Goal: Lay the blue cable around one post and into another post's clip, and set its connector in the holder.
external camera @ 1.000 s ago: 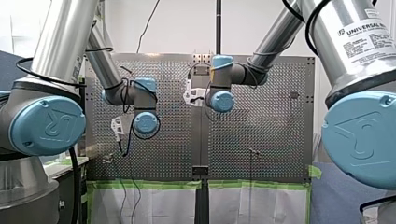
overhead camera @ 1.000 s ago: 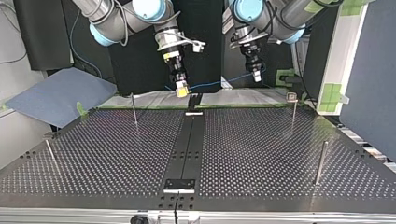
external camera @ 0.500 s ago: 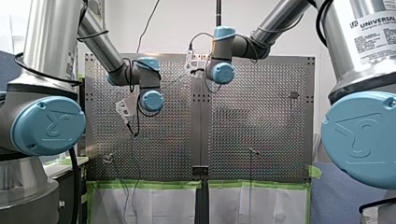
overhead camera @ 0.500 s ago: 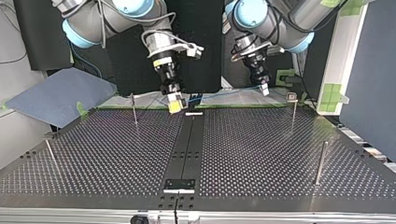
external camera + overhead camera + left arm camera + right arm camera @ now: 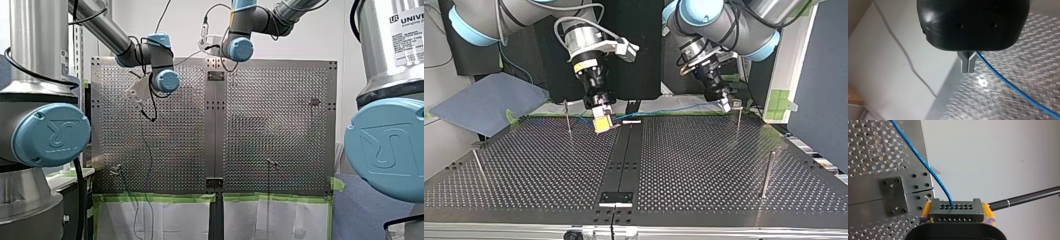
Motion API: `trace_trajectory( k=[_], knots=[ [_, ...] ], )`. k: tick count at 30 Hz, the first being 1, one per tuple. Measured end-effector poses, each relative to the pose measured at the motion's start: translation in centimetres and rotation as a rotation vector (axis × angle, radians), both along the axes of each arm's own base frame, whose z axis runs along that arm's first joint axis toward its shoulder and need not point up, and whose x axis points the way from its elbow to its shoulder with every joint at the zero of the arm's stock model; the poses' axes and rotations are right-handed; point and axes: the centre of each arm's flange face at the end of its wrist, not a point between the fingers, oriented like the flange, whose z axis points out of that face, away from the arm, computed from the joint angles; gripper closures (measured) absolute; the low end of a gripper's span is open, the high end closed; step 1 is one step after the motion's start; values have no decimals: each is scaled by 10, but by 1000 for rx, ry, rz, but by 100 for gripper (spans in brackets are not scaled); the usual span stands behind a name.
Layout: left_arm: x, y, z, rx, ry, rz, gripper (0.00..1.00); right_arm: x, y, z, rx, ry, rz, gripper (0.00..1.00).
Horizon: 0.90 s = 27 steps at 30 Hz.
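Swung higher and wider apart than a second ago, blue cable [image 5: 664, 109] strung between.

Nearest in the top view: right pincer [image 5: 603, 122], yellow pads [image 5: 987, 211] pinching the connector [image 5: 956, 207] over the counter [image 5: 549, 165], just left of the centre strip [image 5: 624, 160]. Farther and rightward: left pincer [image 5: 725, 104], metal fingers [image 5: 964, 65] pressed together on the cable, just beside the clip-topped post [image 5: 738, 122]. Long axis left-to-right along the far edge. Left arm nearer that post, so probably the one to lay it in.

The front view looks from between the arms towards the perforated worktop [image 5: 280, 125], the top view looks down across it from above, and each wrist view peers closely past my left pincer [image 5: 968, 71] or my right pincer [image 5: 956, 211] onto its edge.
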Motion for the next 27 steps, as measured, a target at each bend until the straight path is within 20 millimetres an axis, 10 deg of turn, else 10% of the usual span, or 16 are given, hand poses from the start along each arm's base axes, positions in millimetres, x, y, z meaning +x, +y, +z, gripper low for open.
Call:
trace_trajectory(
  k=[27],
  knots=[
    [-39, 33, 190, -20, -166, 51, 100, 31, -13, -16, 38, 17, 85, 100]
  ],
)
